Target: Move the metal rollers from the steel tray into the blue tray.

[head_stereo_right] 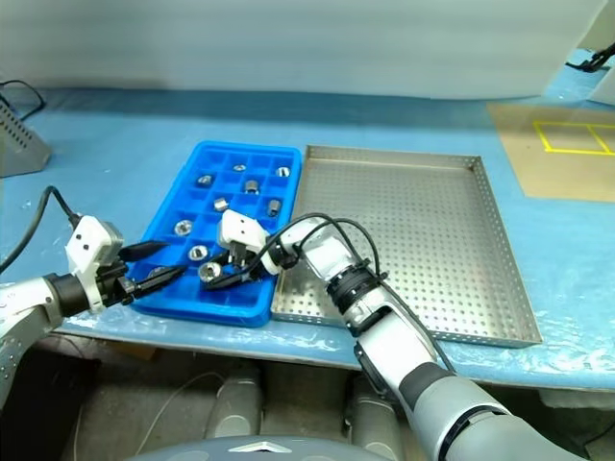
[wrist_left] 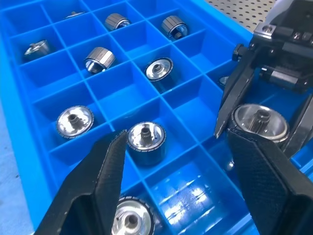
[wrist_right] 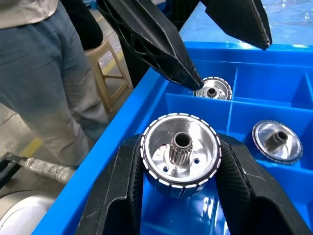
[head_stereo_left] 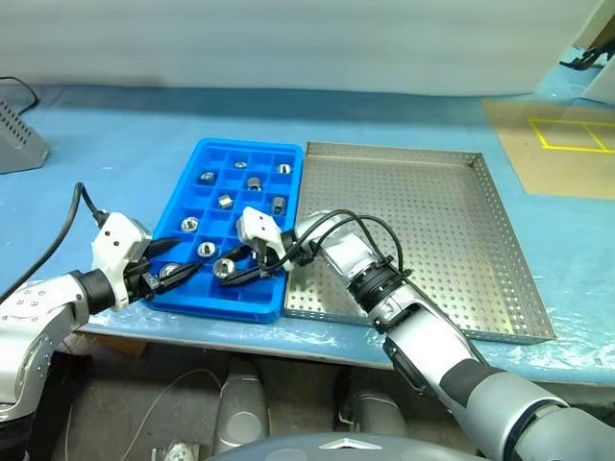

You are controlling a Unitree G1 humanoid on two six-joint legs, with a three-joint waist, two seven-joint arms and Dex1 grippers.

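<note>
The blue tray (head_stereo_left: 227, 307) lies left of the steel tray (head_stereo_left: 432, 230), whose perforated floor shows no rollers. Several metal rollers (head_stereo_left: 254, 182) sit in the blue tray's compartments, one to a cell (wrist_left: 146, 139). My right gripper (head_stereo_left: 229, 270) is shut on one roller (wrist_right: 180, 154), held just above the near cells of the blue tray. My left gripper (head_stereo_left: 189, 254) hovers open at the tray's near left corner, its fingers (wrist_left: 105, 166) spread over the cells and pointing at the held roller (wrist_left: 260, 122) without touching it.
The table's front edge runs just below both trays. A grey device (head_stereo_left: 19, 144) stands at the far left, and a cardboard sheet with yellow tape (head_stereo_left: 557, 144) lies at the far right. A person in jeans (wrist_right: 44, 73) stands beside a plastic stool beyond the table edge.
</note>
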